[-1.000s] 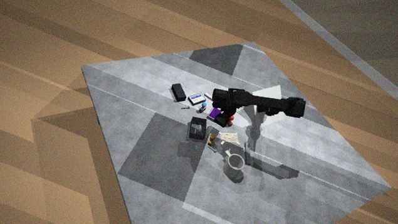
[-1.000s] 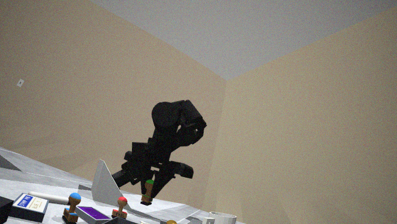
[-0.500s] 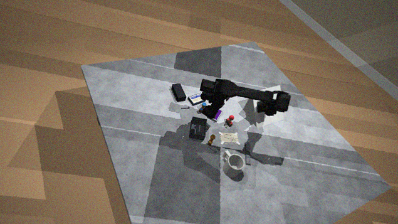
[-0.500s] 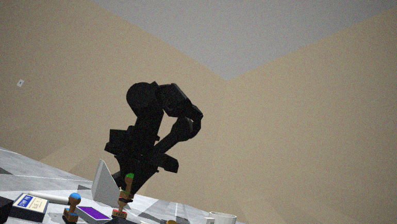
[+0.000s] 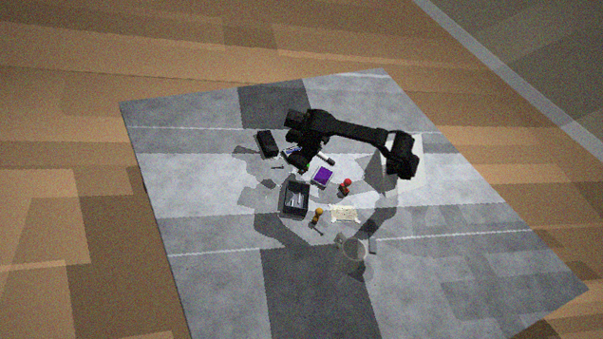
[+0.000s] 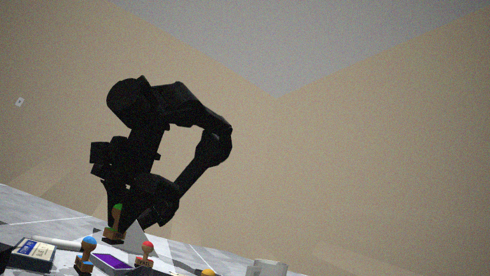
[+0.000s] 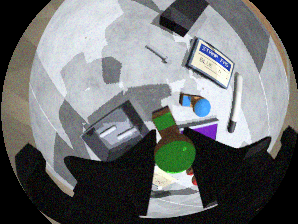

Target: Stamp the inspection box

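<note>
My gripper (image 5: 302, 164) (image 6: 117, 215) (image 7: 170, 132) is shut on the PASS stamp (image 6: 115, 220) (image 7: 174, 155), a wooden stamp with a green knob. It holds the stamp upright, low over the mat (image 5: 228, 288), just to the left of the purple ink pad (image 5: 322, 176) (image 6: 111, 261) (image 7: 205, 127). I cannot tell whether its base touches the mat. The pale card (image 5: 344, 213) lies further forward, to the right of the pad and apart from the gripper.
A blue-knobbed stamp (image 6: 87, 252) (image 7: 198, 104), a red FAIL stamp (image 5: 344, 185) (image 6: 146, 254) and a yellow-knobbed stamp (image 5: 318, 215) stand nearby. There are also a black tray (image 5: 296, 199) (image 7: 119, 129), a blue-labelled box (image 6: 32, 252) (image 7: 212, 62), a marker (image 5: 325, 157) (image 7: 234, 103), a black box (image 5: 266, 143) and a cup (image 5: 354, 249).
</note>
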Available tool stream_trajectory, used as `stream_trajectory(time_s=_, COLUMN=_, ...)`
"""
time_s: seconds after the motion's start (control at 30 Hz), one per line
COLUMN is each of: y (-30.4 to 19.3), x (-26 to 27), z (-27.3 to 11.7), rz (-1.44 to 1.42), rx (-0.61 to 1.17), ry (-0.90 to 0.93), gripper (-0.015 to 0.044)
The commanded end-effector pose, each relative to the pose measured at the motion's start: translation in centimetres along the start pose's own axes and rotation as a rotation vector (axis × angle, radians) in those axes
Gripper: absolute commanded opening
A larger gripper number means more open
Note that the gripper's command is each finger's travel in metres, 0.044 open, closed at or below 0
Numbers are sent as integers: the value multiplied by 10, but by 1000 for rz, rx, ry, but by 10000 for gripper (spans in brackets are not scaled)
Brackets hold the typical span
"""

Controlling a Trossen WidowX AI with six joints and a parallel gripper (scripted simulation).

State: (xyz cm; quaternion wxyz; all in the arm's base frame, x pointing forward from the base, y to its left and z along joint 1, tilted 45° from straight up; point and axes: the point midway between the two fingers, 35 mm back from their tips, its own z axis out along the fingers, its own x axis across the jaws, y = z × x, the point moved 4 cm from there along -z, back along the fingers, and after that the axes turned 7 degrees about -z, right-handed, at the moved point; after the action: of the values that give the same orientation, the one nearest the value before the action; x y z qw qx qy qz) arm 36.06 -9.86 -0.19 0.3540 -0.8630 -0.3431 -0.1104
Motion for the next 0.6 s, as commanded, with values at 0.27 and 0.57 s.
stream_trajectory(time_s=0.27, y=16, x=-10, z=9, rz=-2, rx=2, ry=-2, gripper=0)
stream_trajectory(time_s=0.57, y=16, x=-9, z=24, rz=-2, rx=1, ry=-2, gripper=0)
